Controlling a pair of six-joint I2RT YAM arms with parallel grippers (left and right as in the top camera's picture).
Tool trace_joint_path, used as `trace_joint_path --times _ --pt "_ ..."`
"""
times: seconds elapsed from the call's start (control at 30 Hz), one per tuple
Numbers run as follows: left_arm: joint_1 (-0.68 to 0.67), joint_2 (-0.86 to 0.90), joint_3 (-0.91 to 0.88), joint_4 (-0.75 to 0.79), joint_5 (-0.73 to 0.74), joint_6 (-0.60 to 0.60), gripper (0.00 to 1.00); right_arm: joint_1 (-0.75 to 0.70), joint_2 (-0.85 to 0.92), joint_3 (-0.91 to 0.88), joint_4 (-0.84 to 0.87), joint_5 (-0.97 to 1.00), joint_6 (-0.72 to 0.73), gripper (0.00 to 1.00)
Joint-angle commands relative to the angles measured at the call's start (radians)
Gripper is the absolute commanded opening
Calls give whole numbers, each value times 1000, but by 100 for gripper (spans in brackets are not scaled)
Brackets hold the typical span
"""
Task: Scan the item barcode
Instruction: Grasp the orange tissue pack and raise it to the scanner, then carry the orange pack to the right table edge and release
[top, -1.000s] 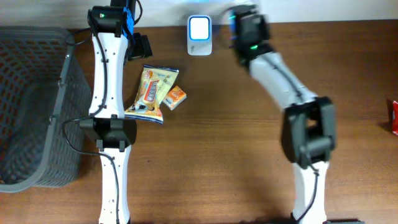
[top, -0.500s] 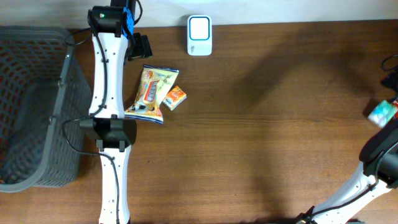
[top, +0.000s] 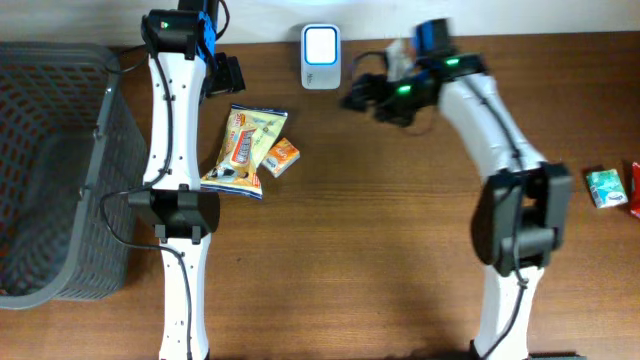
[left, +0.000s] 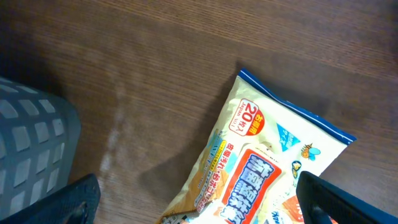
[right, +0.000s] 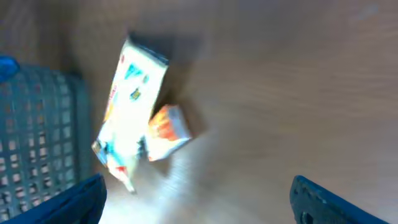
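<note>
While neither of my pincers holds anything, nothing is being presented to the scanner (top: 321, 44), which stands at the far edge of the table (top: 400, 250) with its lit window facing up. My right pincer (top: 352, 97) is spread wide and empty, hanging just right of the scanner and pointing left toward the goods. Its wrist camera looks across at the snack bag (right: 134, 106) and the orange box (right: 166, 130), so I judge it is lined up to fetch one of them. Those two lie touching, the box against the bag's right edge, left of the scanner, beside my left arm and near the basket (top: 50, 150). My left pincer (top: 226, 75) is spread wide too, poised near the bag's top end and apart from it. A green packet (top: 604, 187) lies well apart at the right edge, likely the set-down side. Which face carries a barcode I cannot tell; the bag lies printed side up, so it may need turning.
</note>
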Motion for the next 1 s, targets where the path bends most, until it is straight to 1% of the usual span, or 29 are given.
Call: trace_joint_path --times 0.0,0.03,0.07,0.13,0.17,0.23,0.3,0.33,0.37,0.4,0.43,0.5,0.53,0.57,0.6,0.63,0.73,0.77,0.8,0.83,0.9,0.97 --pt "2 12 -1 -1 6 -10 99 158 66 -6 42 241 443 93" --pt "2 12 -1 -1 6 -10 99 205 82 -6 80 245 525 92" --pt "2 12 -1 -1 6 -10 99 250 94 -6 109 260 607 89" --pt "2 12 -1 -1 6 -10 99 341 100 -6 132 410 795 82" --pt "2 12 -1 -1 6 -10 99 368 100 -6 131 466 838 80" --pt "2 12 -1 -1 6 -10 99 420 102 -14 130 577 954 80" --pt "2 12 -1 -1 6 -10 99 439 126 -15 130 607 974 79" --pt "2 12 -1 -1 6 -10 99 439 145 -15 123 608 974 75" --pt "2 12 -1 -1 6 -10 99 437 170 -15 123 607 974 68" --pt "2 12 -1 -1 6 -10 99 437 192 -15 123 607 974 68" --pt "2 12 -1 -1 6 -10 99 437 205 -15 123 606 973 60" --pt "2 12 -1 -1 6 -10 99 437 207 -15 123 607 973 41" --pt "2 12 -1 0 6 -10 99 436 207 -15 124 607 963 34" --pt "2 12 -1 -1 6 -10 99 434 207 -15 123 607 953 24" --pt "2 12 -1 -1 6 -10 99 429 207 -15 124 607 925 16" --pt "2 12 -1 -1 6 -10 99 415 205 -15 125 599 872 4" --pt "2 12 -1 -1 6 -10 99 324 179 -14 125 444 668 4" --pt "2 12 -1 -1 6 -10 99 283 167 -11 129 362 555 4" --pt "2 12 -1 -1 6 -10 99 214 148 -11 138 207 375 4" --pt "2 12 -1 -1 6 -10 99 158 140 -11 139 45 237 4" --pt "2 12 -1 -1 6 -10 99 27 139 -11 153 -341 -15 4" --pt "2 12 -1 -1 6 -10 99 -79 139 -11 150 -484 -179 4"
